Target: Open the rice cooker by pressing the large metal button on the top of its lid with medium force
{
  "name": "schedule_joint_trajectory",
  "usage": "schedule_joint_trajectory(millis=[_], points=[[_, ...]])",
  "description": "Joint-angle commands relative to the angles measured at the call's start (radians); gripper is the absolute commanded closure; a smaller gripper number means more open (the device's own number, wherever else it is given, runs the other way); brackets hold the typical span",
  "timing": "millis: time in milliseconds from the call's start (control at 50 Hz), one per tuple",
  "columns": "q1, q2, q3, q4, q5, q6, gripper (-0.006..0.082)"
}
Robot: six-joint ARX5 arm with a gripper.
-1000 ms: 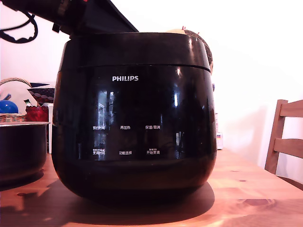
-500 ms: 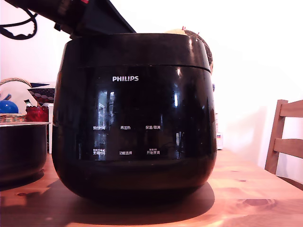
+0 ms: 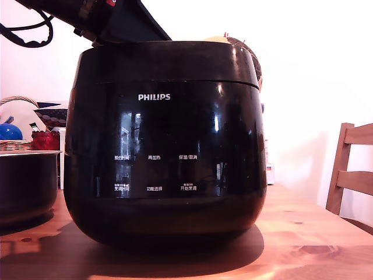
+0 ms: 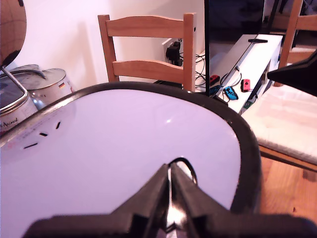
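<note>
Rice cooker [image 3: 165, 143] fills frame centre on the surface, lid [image 4: 124, 158] down. Gripper [image 4: 170, 184], fingers pinched together and empty, tips at the button: pressing step. Next: firm downward push.

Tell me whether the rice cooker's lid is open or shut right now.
Shut. In the exterior view the lid sits flat on the rice cooker with only a thin seam. The wrist view shows the gripper, fingers together, at its top.

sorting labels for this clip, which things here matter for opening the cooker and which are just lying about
Job in hand:
rice cooker
lid, shut
gripper, fingers together on the lid top

Lying about:
dark pot
wicker basket
wooden chair
tins
</note>
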Motion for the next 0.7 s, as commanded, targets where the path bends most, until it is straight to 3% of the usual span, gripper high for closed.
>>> schedule_joint_trajectory(millis=[0,340,480,680], points=[[0.002,0.097,-0.114,-0.121,-0.026,0.017,0.0788],[0.002,0.087,-0.113,-0.033,-0.025,0.011,0.0788],[0.002,0.051,-0.106,0.035,-0.023,-0.066,0.0788],[0.002,-0.048,-0.089,0.076,-0.026,-0.092,0.0788]])
